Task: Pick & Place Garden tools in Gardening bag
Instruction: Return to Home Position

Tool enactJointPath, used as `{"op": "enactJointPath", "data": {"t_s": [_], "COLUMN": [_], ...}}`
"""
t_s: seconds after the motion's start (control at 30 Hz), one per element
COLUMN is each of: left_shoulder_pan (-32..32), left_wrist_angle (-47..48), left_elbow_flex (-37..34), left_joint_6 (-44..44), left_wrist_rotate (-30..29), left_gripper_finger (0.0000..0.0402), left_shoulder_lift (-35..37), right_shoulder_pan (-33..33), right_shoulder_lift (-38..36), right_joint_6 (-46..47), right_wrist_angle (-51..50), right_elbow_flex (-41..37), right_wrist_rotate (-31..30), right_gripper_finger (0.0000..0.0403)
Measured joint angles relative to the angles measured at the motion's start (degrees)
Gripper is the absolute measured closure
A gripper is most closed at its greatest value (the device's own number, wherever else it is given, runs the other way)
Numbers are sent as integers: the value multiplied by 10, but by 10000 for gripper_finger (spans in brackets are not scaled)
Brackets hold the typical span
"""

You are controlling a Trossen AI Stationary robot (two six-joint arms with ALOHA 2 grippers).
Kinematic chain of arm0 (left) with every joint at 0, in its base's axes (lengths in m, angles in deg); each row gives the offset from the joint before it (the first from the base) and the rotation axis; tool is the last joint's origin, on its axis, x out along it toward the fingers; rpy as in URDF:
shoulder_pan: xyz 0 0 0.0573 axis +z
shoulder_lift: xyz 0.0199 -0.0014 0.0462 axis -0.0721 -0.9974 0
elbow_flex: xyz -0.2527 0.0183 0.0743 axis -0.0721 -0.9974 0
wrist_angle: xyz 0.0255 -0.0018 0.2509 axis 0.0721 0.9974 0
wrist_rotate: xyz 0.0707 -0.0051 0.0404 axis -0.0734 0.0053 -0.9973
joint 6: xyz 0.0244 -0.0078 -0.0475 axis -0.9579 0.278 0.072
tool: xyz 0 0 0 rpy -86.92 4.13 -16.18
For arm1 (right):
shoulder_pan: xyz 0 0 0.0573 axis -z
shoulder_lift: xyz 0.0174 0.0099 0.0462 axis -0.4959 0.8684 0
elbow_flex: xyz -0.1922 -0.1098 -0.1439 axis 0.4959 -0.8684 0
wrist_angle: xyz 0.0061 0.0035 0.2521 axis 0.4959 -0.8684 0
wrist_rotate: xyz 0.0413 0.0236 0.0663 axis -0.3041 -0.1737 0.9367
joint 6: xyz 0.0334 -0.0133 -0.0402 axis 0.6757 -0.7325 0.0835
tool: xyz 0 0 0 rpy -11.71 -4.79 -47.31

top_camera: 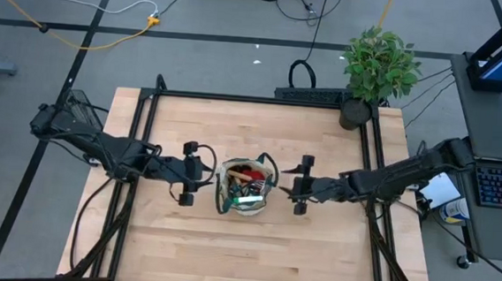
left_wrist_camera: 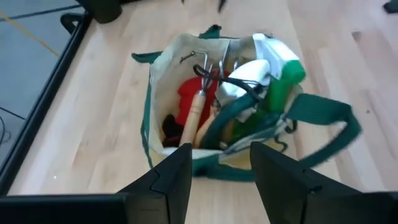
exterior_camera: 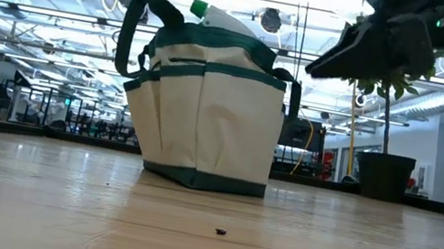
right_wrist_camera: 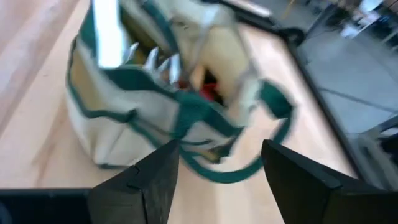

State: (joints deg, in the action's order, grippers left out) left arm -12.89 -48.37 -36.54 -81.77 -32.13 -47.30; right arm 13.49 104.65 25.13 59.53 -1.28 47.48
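The gardening bag (exterior_camera: 214, 119) stands upright mid-table with the garden tools (left_wrist_camera: 194, 117) packed inside, so placing looks finished. The left gripper (top_camera: 194, 174) and the right gripper (top_camera: 300, 185) flank it, left and right — fingers spread, empty, free to withdraw.

Beige gardening bag (top_camera: 245, 190) upright mid-table, garden tools (left_wrist_camera: 205, 102) inside

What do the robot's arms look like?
Both are dark, nearly black. The left arm and right arm are thin jointed tubes, and black cables loop beside the left one. Each arm ends in two flat, blocky black jaws.
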Motion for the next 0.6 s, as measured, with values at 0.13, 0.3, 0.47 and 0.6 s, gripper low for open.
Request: {"op": "enactJointPath", "data": {"t_s": [0.13, 0.3, 0.47, 0.6], "left_shoulder_pan": [-9, -15, -14, -14], "left_wrist_angle": [68, 129, 163, 170], "left_elbow_flex": [0, 0, 0, 0], "left_joint_6": [30, 30, 5, -30], "left_wrist_rotate": [-34, -99, -100, -100], "left_gripper_finger": [234, 234, 250, 310], "left_shoulder_lift": [43, 117, 179, 214], "right_shoulder_pan": [0, 0, 0, 1], "right_shoulder_lift": [-60, -134, -192, -222], "right_joint_6": [-20, -51, -66, -65], "right_wrist_angle": [-4, -15, -53, -61], "right_elbow_flex": [0, 0, 0, 0], "right_wrist_rotate": [-30, -28, 2, 4], "right_gripper_finger": [191, 213, 271, 335]}}
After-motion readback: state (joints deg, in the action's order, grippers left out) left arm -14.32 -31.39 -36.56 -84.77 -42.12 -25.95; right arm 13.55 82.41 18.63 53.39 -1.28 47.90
